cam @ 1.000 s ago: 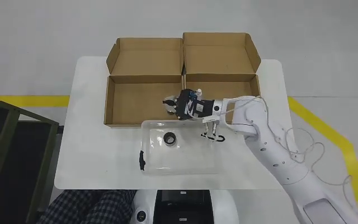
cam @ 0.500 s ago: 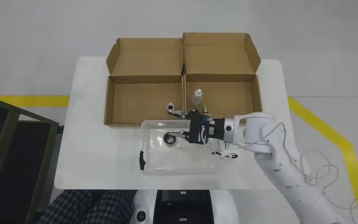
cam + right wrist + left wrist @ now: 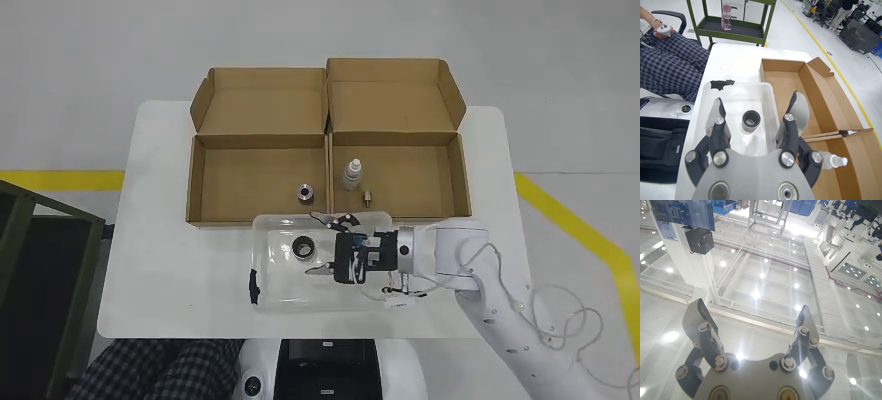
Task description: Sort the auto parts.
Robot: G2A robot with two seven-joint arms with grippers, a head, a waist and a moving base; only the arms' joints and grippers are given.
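Observation:
A dark metal sleeve point(image 3: 304, 245) point(image 3: 751, 121) stands in the clear plastic tray point(image 3: 275, 295) point(image 3: 770, 91) at the table's front. My right gripper point(image 3: 322, 242) point(image 3: 757, 96) hovers open just beside and above it, with nothing between its fingers. A small metal part point(image 3: 304, 191) lies in the left cardboard box point(image 3: 240, 180) point(image 3: 800, 91). The right cardboard box point(image 3: 430, 175) holds a white spray bottle point(image 3: 352, 172) point(image 3: 831, 161) and a small brass part point(image 3: 368, 197). My left gripper point(image 3: 751, 308) is open, empty and turned up at the ceiling.
A strip of black tape point(image 3: 254, 285) point(image 3: 722, 84) sits on the tray's near corner. Both boxes have their lids folded back toward the table's far edge. Bare white table point(image 3: 160, 220) lies left of the boxes and tray.
The right gripper has drawn back from the left box to above the tray, coming nearer the table's front. The small metal part stays behind in the left box.

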